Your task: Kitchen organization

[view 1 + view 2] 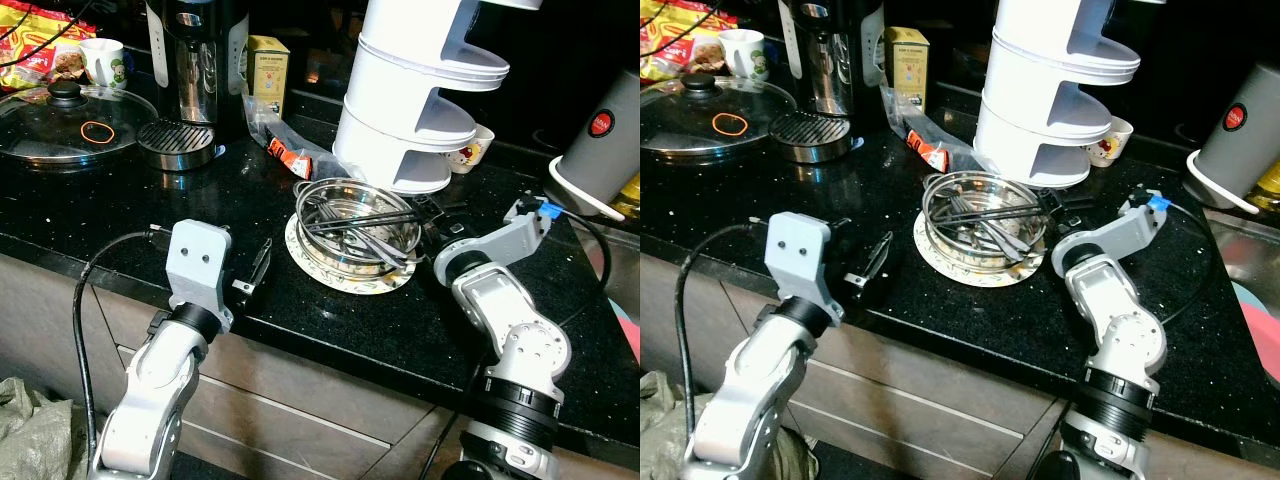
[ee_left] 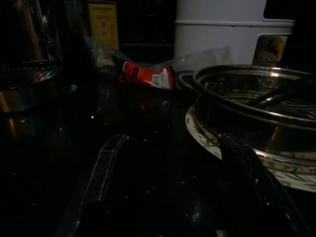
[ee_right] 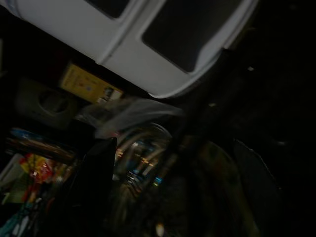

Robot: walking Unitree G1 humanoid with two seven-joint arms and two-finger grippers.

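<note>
**Left pincer resting on the black counter beside the steel bowl**

The steel bowl point(image 1: 355, 222), holding cutlery, is sitting on a patterned plate point(image 1: 322, 264) at the middle of the counter point(image 1: 110, 205), just in front of a white tiered stand point(image 1: 415, 110). The left pincer point(image 2: 168, 182) is lying with fingers apart beside the plate. The right pincer point(image 3: 173, 187) is reaching toward the bowl's right side, fingers spread. An orange packet point(image 2: 143, 75) is showing a barcode; its lettering is too small to read.
</note>
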